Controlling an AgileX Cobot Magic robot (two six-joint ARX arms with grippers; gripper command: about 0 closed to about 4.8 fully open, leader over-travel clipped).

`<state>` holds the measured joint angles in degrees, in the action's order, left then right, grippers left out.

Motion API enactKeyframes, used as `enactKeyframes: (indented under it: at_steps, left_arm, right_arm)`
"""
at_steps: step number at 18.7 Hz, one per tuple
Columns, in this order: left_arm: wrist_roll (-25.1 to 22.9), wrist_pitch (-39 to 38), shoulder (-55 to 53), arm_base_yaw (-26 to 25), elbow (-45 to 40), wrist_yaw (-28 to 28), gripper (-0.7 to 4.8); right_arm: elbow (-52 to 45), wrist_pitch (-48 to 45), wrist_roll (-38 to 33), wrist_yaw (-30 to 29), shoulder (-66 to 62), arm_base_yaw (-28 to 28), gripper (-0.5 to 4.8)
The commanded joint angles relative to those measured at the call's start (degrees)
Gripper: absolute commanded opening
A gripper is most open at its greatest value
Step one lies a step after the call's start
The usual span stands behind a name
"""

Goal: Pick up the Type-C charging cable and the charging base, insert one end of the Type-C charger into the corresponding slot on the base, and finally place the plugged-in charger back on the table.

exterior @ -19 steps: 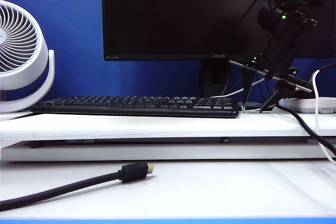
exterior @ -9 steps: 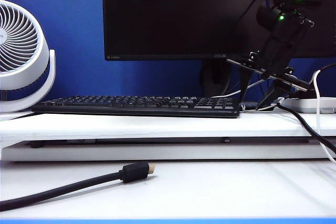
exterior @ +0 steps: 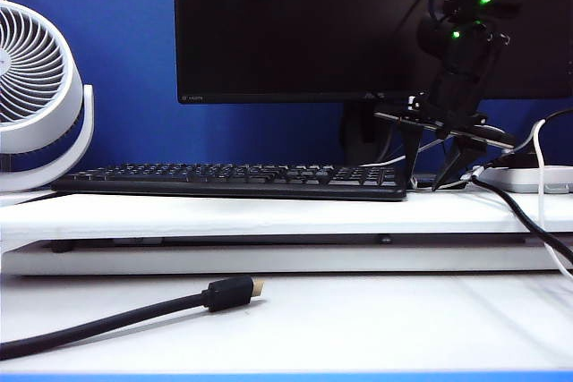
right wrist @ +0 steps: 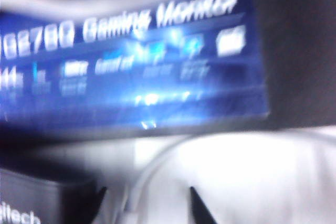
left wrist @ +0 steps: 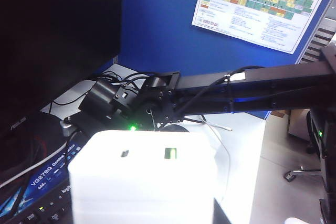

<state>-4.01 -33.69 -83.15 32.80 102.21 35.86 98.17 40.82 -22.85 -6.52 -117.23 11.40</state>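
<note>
The charging base, a white block with a green port and a dark slot, fills the near part of the left wrist view above the keyboard. My left gripper holds it, its fingers hidden behind the block. My right gripper reaches down to the shelf just past the keyboard's right end. It is open, and the thin white Type-C charging cable curves up between its dark fingertips. That view is blurred. The left gripper is out of the exterior view.
A black keyboard lies on the raised shelf board under a large monitor. A white fan stands at the left. A thick black cable with a gold-tipped plug lies in front. A white power strip sits at the right.
My right arm has shifted left, toward the monitor stand, with its fingertips staying low by the keyboard's right end. Nothing else has moved.
</note>
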Motion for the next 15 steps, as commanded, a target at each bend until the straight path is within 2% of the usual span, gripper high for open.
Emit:
enactKeyframes:
  at_steps: [1, 3, 4, 5, 6, 8, 12, 15]
  left_arm:
    - [0.2, 1.2, 0.3, 0.0, 0.2, 0.4, 0.21]
    - [0.2, 1.2, 0.4, 0.0, 0.2, 0.4, 0.21]
    - [0.2, 1.2, 0.4, 0.0, 0.2, 0.4, 0.21]
    - [0.2, 1.2, 0.3, 0.0, 0.2, 0.4, 0.21]
    - [0.2, 1.2, 0.4, 0.0, 0.2, 0.4, 0.21]
    - [0.2, 1.2, 0.4, 0.0, 0.2, 0.4, 0.21]
    - [0.2, 1.2, 0.4, 0.0, 0.2, 0.4, 0.21]
    - [0.2, 1.2, 0.3, 0.0, 0.2, 0.4, 0.21]
  right_arm:
    - [0.0, 1.7, 2.0, 2.8, 0.1, 1.2, 1.67]
    - [0.0, 1.0, 2.1, 4.4, 0.1, 1.7, 1.61]
    - [0.0, 1.6, 2.6, 5.5, 0.0, 2.0, 1.06]
    - [0.0, 2.2, 3.5, 5.5, 0.0, 2.1, 0.19]
    - [0.0, 2.2, 3.5, 5.5, 0.0, 2.2, -0.09]
    - [0.0, 1.9, 3.4, 4.0, 0.5, 2.1, -0.08]
    - [0.0, 0.7, 3.4, -6.3, 6.4, 1.7, -0.08]
    - [0.0, -2.2, 3.0, -16.3, 16.6, 1.1, -0.08]
